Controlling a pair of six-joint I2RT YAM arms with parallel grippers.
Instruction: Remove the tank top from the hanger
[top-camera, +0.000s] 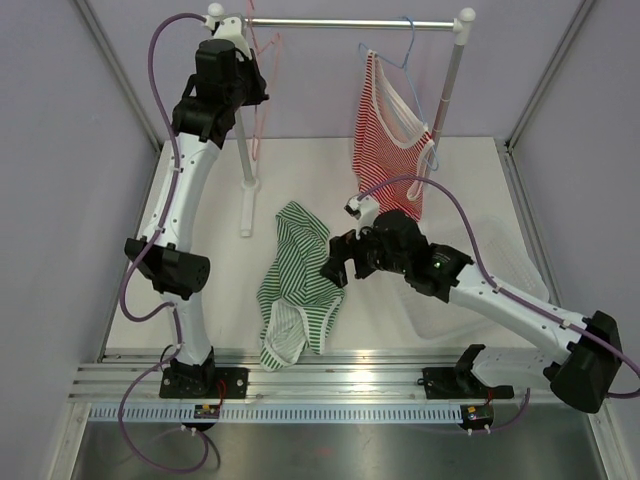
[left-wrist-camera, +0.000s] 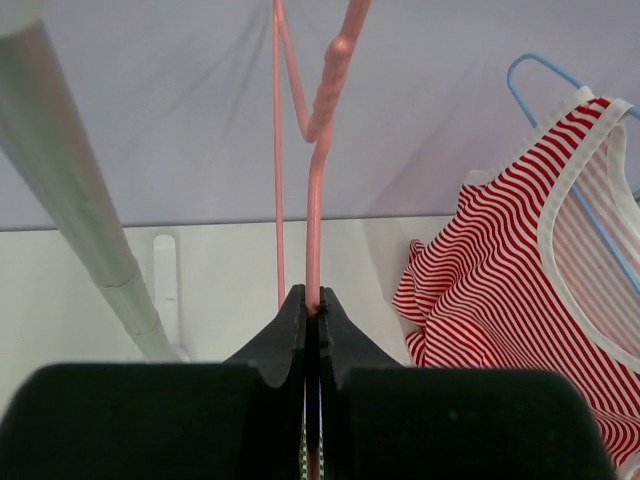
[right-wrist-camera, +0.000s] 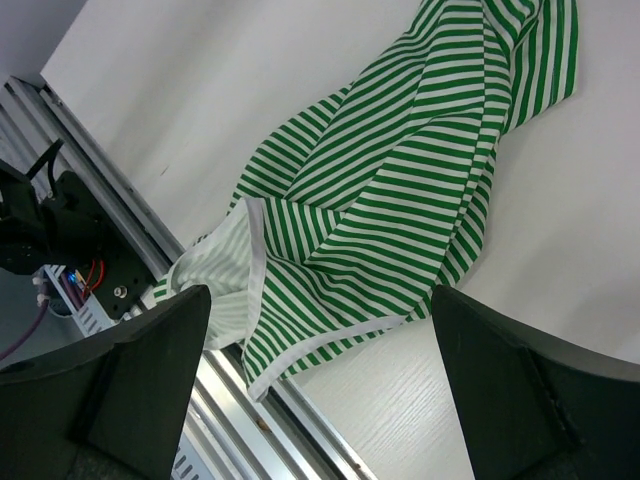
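A green-and-white striped tank top (top-camera: 295, 285) (right-wrist-camera: 400, 180) lies crumpled on the white table, reaching the near edge. The bare pink hanger (top-camera: 262, 90) (left-wrist-camera: 315, 200) hangs at the left end of the rail (top-camera: 350, 22). My left gripper (top-camera: 250, 80) (left-wrist-camera: 312, 295) is shut on the hanger's upper wire. My right gripper (top-camera: 335, 265) (right-wrist-camera: 320, 295) hovers wide open over the green top's right edge, nothing between its fingers. A red-and-white striped tank top (top-camera: 385, 140) (left-wrist-camera: 500, 290) hangs on a blue hanger (top-camera: 405, 50) (left-wrist-camera: 545, 85) at the rail's right end.
The rack's left post (left-wrist-camera: 80, 200) and its foot (top-camera: 247, 205) stand beside my left arm. A clear plastic bin (top-camera: 500, 270) sits on the table under my right arm. An aluminium rail (right-wrist-camera: 250, 400) runs along the table's near edge.
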